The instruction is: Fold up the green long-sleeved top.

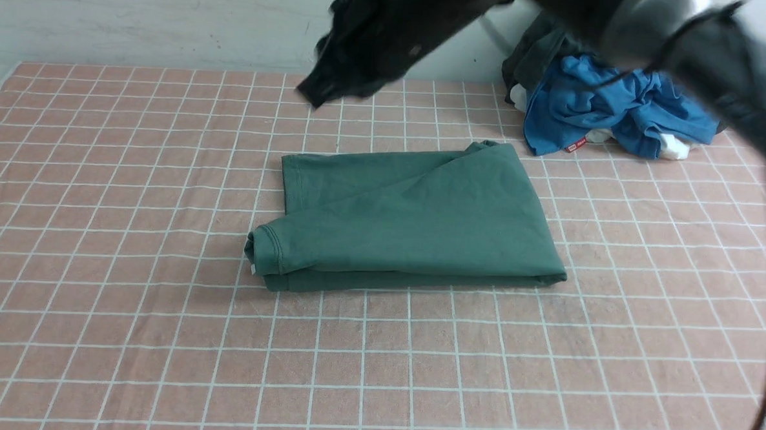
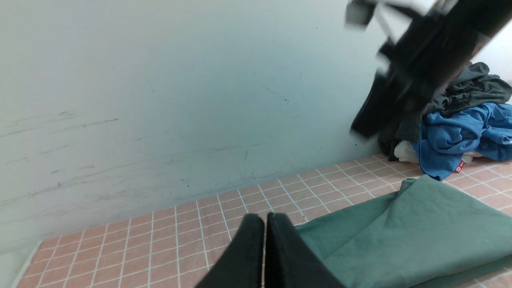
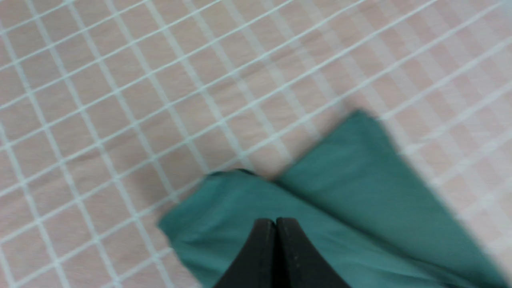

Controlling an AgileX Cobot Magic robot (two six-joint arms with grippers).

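Note:
The green long-sleeved top [image 1: 415, 216] lies folded into a flat, roughly rectangular packet in the middle of the pink gridded table cover, with a ribbed edge at its front left corner. It also shows in the left wrist view [image 2: 420, 232] and the right wrist view [image 3: 360, 192]. My right gripper [image 1: 312, 95] is blurred, raised above the far middle of the table, beyond the top's far left corner. It is shut and empty [image 3: 275, 221]. My left gripper [image 2: 264, 218] is shut and empty, raised short of the top, off to its front left. It is out of the front view.
A pile of clothes sits at the far right against the wall: a bright blue garment [image 1: 620, 112], a dark grey-black garment [image 1: 539, 54] and some white fabric [image 1: 673, 147]. My right arm [image 1: 688, 41] crosses the top right of the front view. A pale wall [image 2: 160, 100] bounds the table's far side.

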